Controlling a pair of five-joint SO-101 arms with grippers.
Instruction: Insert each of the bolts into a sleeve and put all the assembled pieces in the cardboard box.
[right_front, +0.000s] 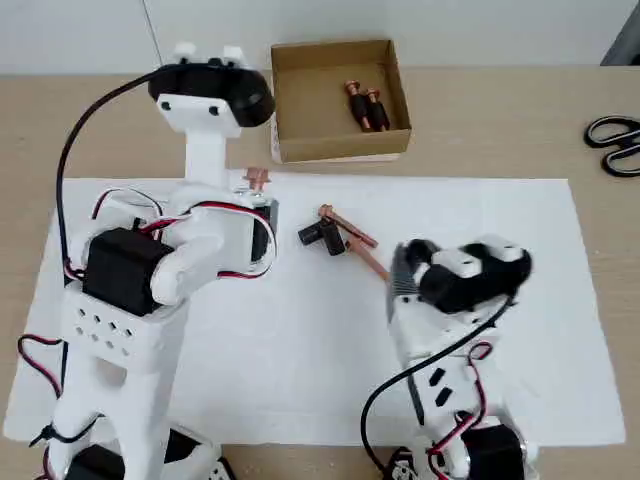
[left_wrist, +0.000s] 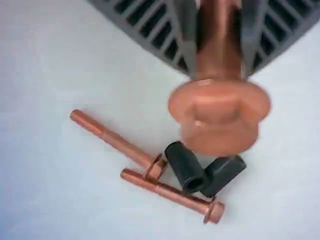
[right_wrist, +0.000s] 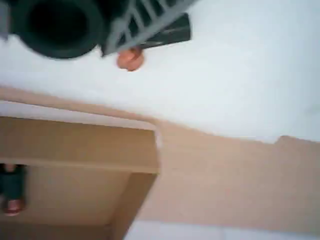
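Near the cardboard box (right_front: 290, 100), over the white sheet (right_front: 500, 330), L gripper (left_wrist: 218, 55) is clamped on a bolt (left_wrist: 218, 117) by its shank, head sticking out. R gripper (right_wrist: 65, 22) grips a sleeve (right_wrist: 52, 27), open end twd cam. Btwn the arms: 2 loose bolts (right_front: 347, 226) and 2 loose sleeves (right_front: 322, 236), clustered on the sheet. Box holds 2 assembled pieces (right_front: 364, 106).

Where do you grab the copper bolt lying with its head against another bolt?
Probably mid-shaft on that long copper bolt, coming straight down, jaws either side. It lies flat on the white paper, shaft bare, while its head crowds the black tube sleeves.
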